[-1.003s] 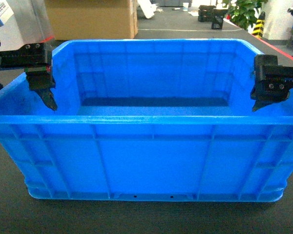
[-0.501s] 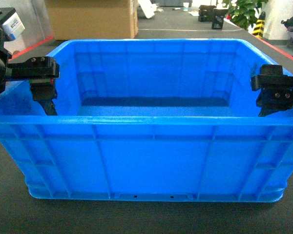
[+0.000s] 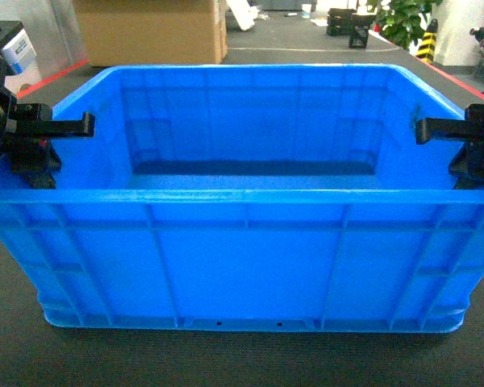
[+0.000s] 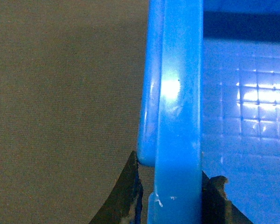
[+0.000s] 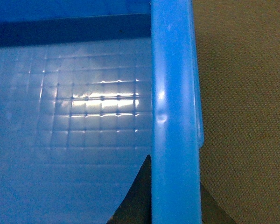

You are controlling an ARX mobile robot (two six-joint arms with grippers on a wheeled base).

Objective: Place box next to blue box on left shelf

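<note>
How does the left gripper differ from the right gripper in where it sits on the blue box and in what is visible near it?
The left gripper straddles the left rim of the box; the right gripper straddles the right rim. A white-and-blue labelled part shows above the left one; a similar one partly shows above the right one. In its wrist view the left gripper's fingers show more than the right's. Both are black, with one finger inside the wall and one outside.

Warehouse-like hall: cardboard carton (image 3: 151,31), red floor tape (image 3: 52,76), striped bollard (image 3: 427,42), potted plant (image 3: 403,18).
</note>
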